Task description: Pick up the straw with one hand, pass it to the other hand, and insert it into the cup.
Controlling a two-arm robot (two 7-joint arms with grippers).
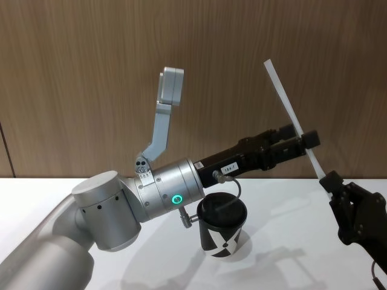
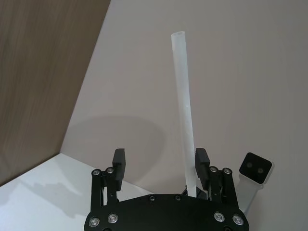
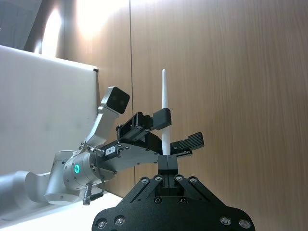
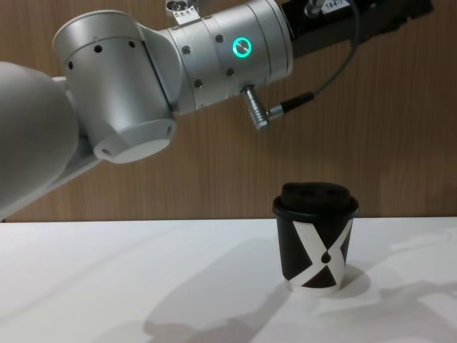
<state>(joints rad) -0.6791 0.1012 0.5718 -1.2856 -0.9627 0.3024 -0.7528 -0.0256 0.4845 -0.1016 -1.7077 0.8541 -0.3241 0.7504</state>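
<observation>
The white straw [image 1: 284,93] stands tilted in the air above the table, right of the cup. My right gripper [image 1: 331,182] is shut on its lower end, seen close in the right wrist view [image 3: 167,166]. My left gripper [image 1: 299,138] reaches in from the left at the straw's middle and is open. The straw [image 2: 182,96] passes between its fingers and rests against one pad [image 2: 202,161]; the other finger stands well apart. The black cup [image 1: 222,232] with its domed lid stands upright on the white table [image 4: 143,271], below the left wrist.
The left arm's silver wrist [image 4: 235,50] with its green ring and cable hangs above and left of the cup [image 4: 315,239]. A wooden wall [image 1: 91,72] stands behind the table.
</observation>
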